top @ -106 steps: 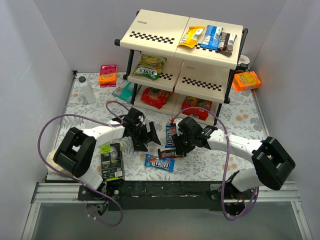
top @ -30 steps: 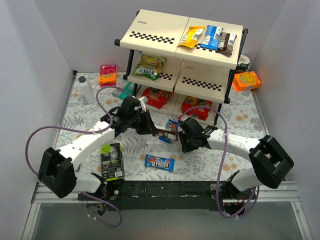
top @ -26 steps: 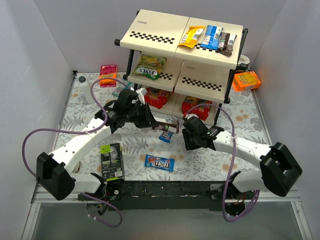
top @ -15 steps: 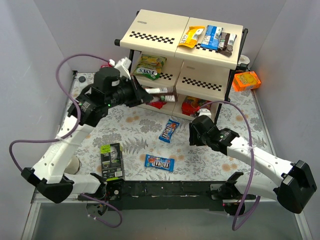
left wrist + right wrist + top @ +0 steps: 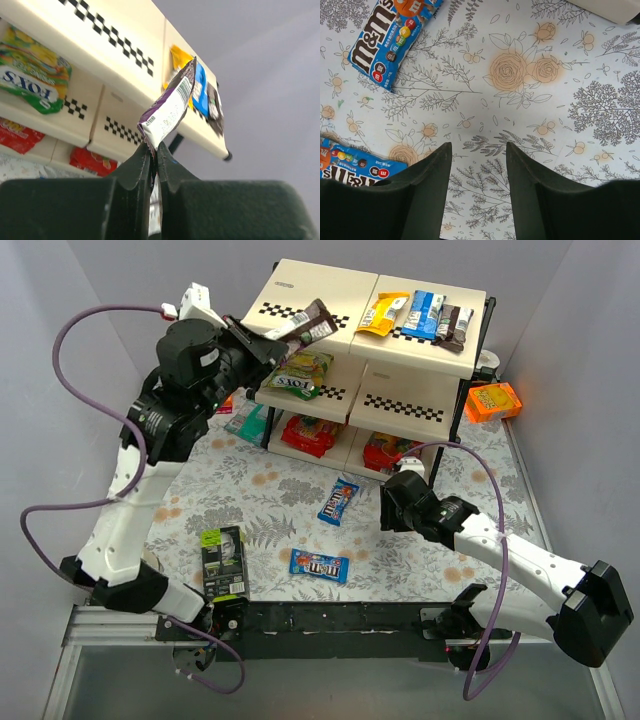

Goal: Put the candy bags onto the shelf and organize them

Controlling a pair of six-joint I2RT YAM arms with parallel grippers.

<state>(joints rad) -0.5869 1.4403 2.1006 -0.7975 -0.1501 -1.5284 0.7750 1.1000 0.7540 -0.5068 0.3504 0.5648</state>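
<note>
My left gripper (image 5: 274, 337) is raised to the top of the shelf (image 5: 318, 288) and is shut on a dark brown candy bar (image 5: 306, 323). The bar sticks out over the top panel's left half. In the left wrist view the bar (image 5: 169, 109) stands up from the closed fingertips, with the shelf (image 5: 116, 31) behind it. Yellow (image 5: 385, 312), blue (image 5: 421, 314) and dark (image 5: 455, 325) bags lie on the top right. My right gripper (image 5: 479, 150) hangs open over bare table, near two blue M&M's bags (image 5: 389, 36) (image 5: 350, 169). From above they show at mid-table (image 5: 338, 500) (image 5: 319, 564).
A Fox's bag (image 5: 298, 373) lies on the middle tier and red bags (image 5: 308, 433) (image 5: 392, 452) on the bottom tier. A teal bag (image 5: 247, 420) lies by the shelf's left foot. Orange boxes (image 5: 493, 400) (image 5: 215, 390) flank the shelf. A black-green carton (image 5: 222, 562) stands front left.
The left arm has lifted the brown bar from in front of the lower tiers to the top panel. The right gripper let go of the bar, opened wider and drew back right.
</note>
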